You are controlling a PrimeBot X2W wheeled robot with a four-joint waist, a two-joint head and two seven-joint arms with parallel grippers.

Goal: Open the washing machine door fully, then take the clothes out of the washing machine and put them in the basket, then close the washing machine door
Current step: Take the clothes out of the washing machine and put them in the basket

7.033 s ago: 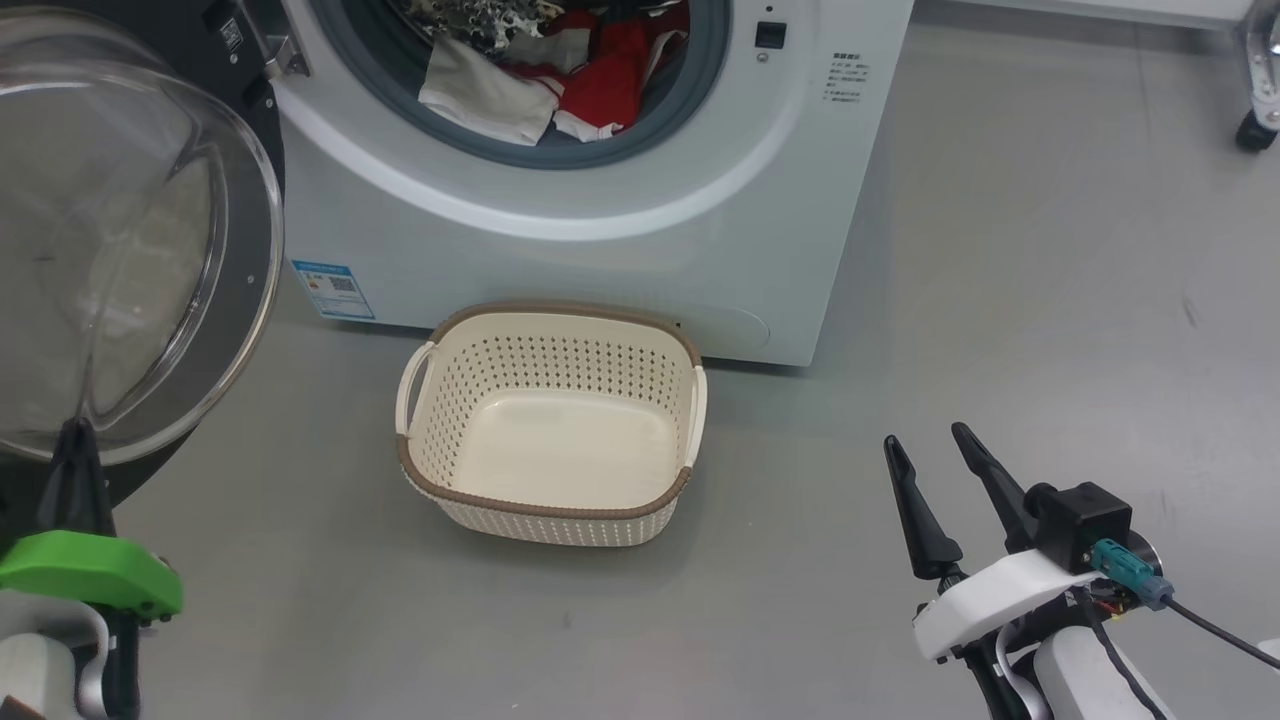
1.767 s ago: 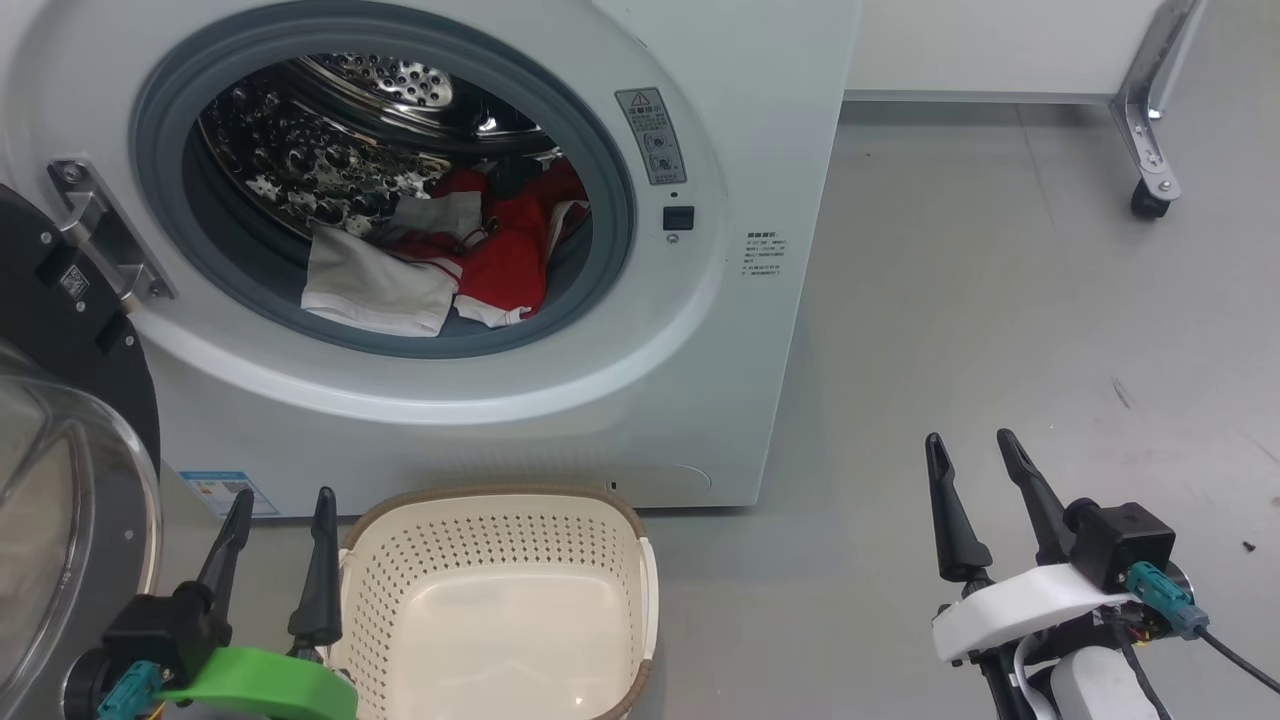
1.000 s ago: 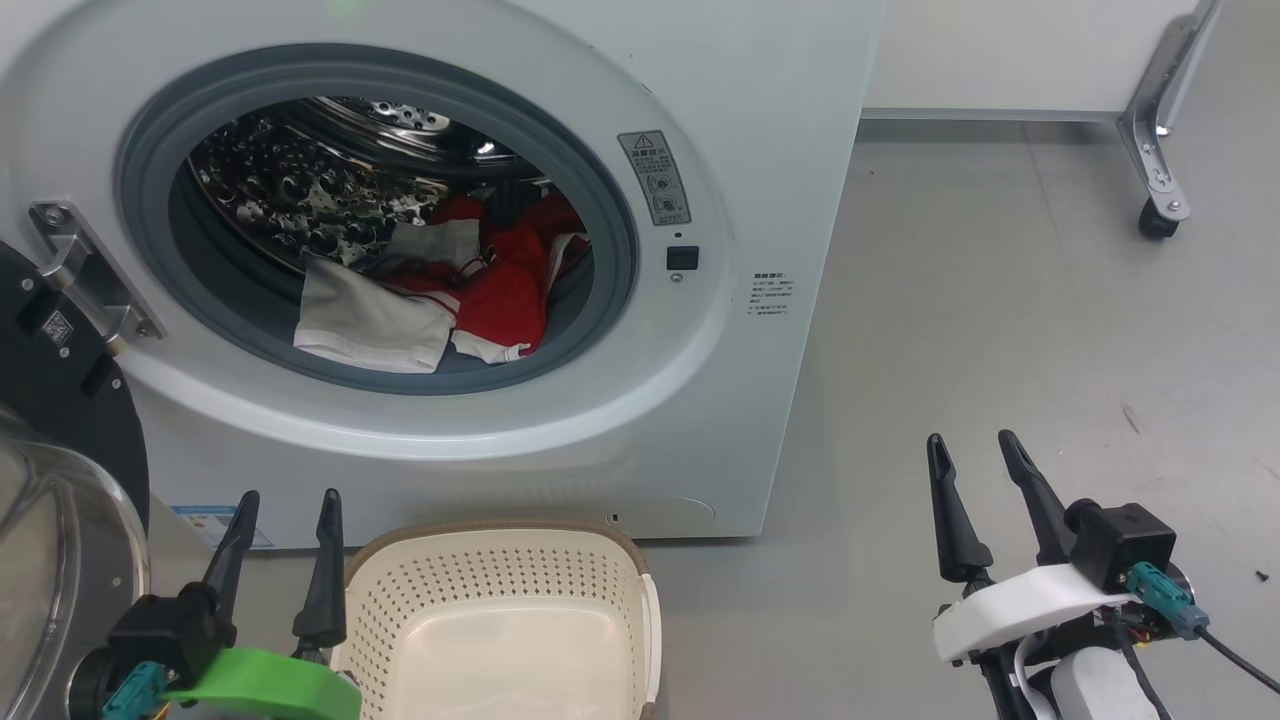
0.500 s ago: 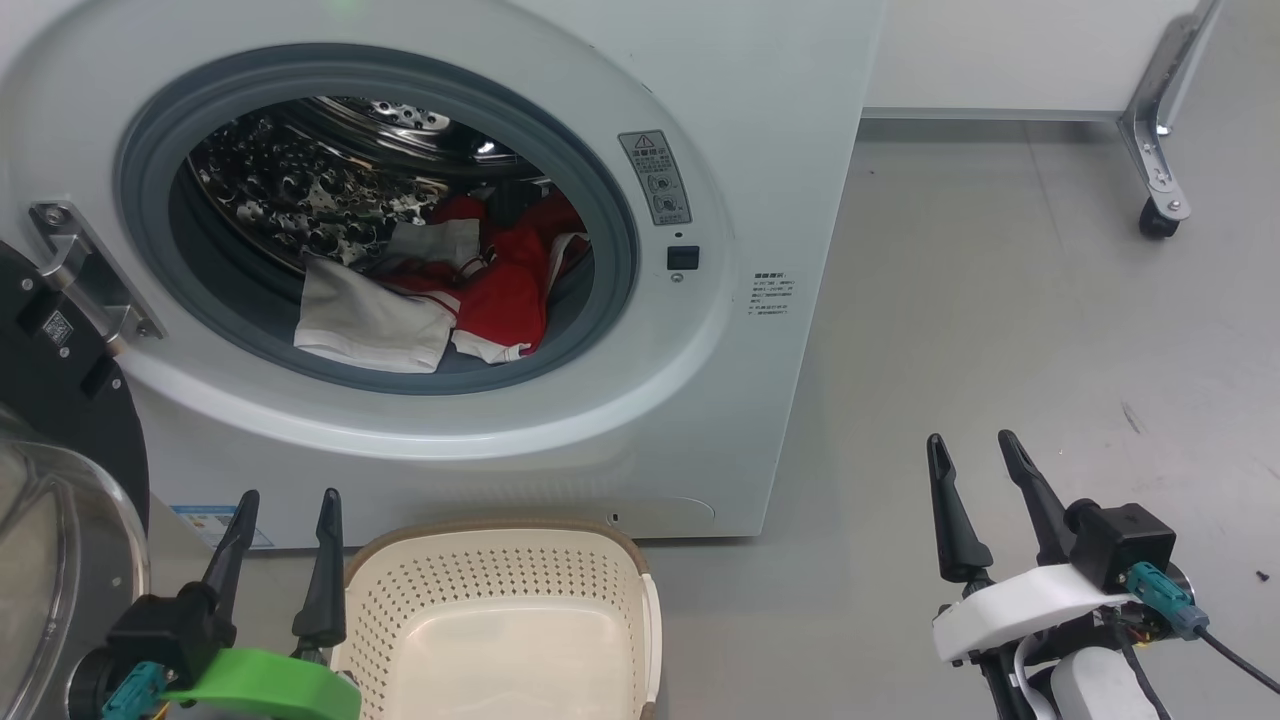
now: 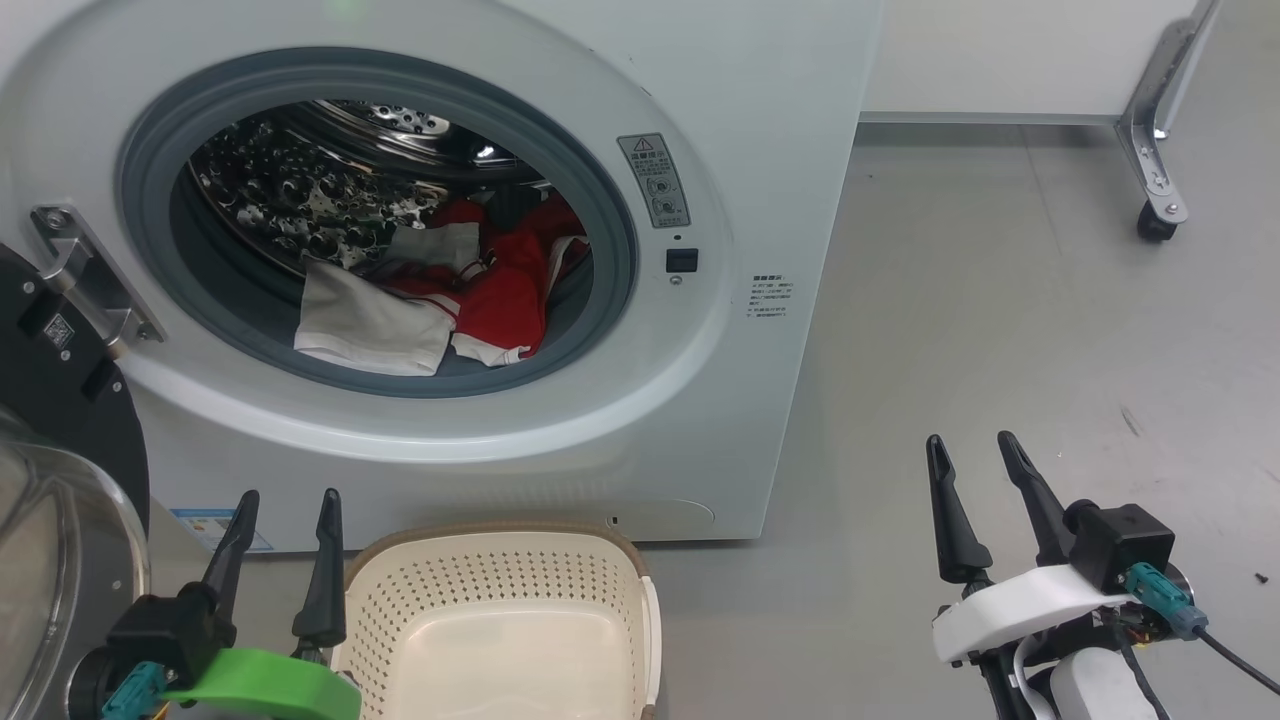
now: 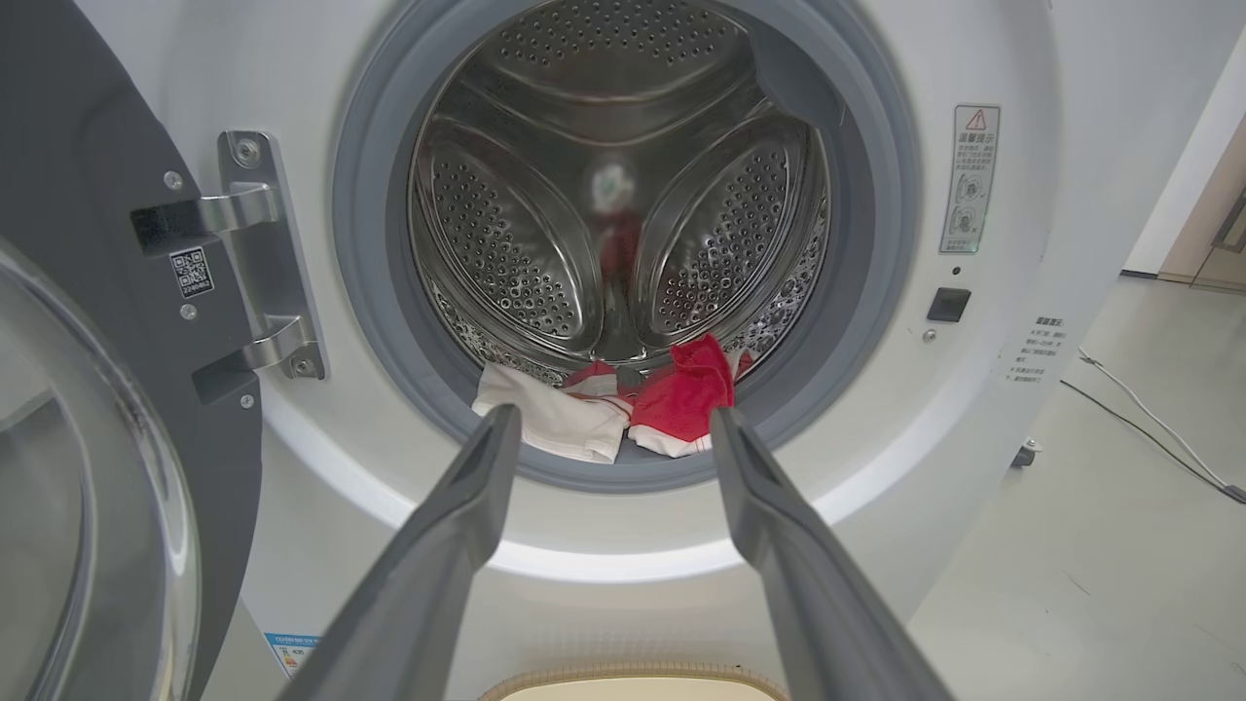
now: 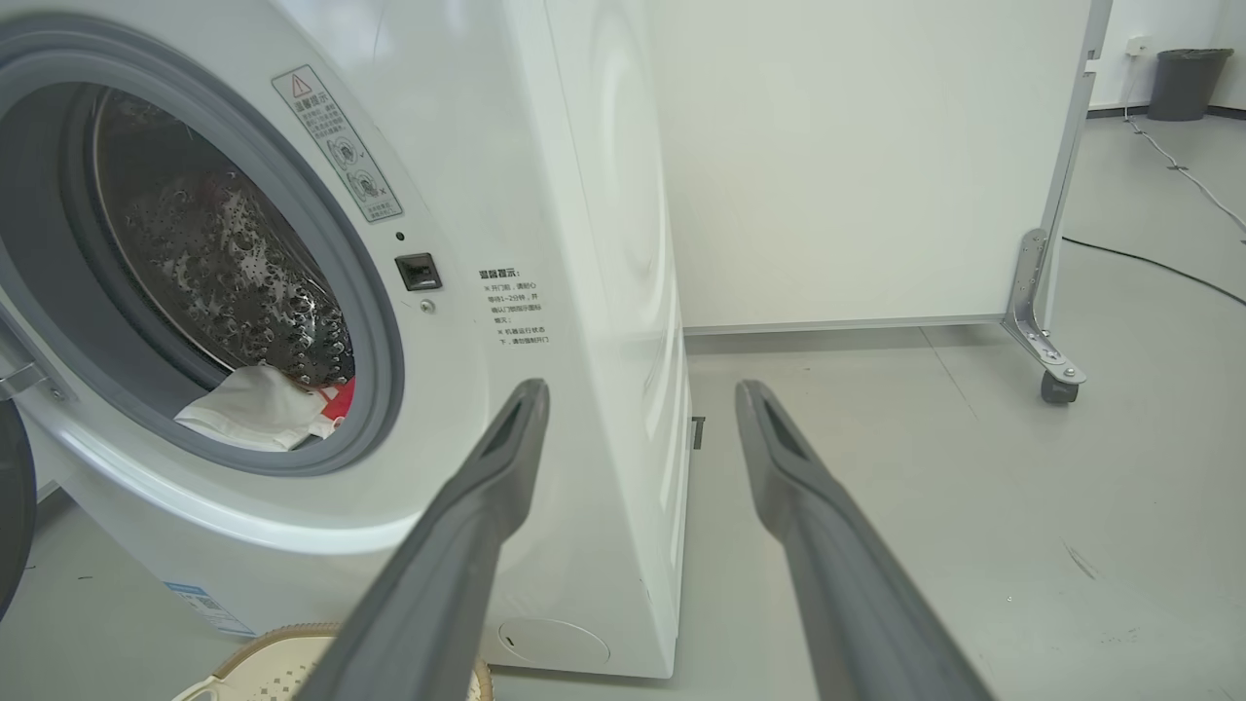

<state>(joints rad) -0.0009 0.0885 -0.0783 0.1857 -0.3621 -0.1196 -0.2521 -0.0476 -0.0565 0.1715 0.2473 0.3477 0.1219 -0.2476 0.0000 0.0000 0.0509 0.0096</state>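
we are holding the left claw (image 5: 288, 495) and right claw (image 5: 970, 440) released, empty; the clothes (image 5: 500, 300) are lying low inside the washing machine (image 5: 760, 150). reaching in, we are risking snagging the rubber ring (image 5: 612, 250) or dropping fabric beside the basket (image 5: 500, 530).

The clothes (image 5: 440, 300) lie low in the drum (image 5: 300, 190) of the washing machine (image 5: 620, 440), whose door (image 5: 55, 400) hangs open at its left, while the basket (image 5: 500, 575) sits on the floor (image 5: 1000, 330) just before it, between the left gripper (image 5: 289, 495) beside it and the right gripper (image 5: 970, 440) well apart.
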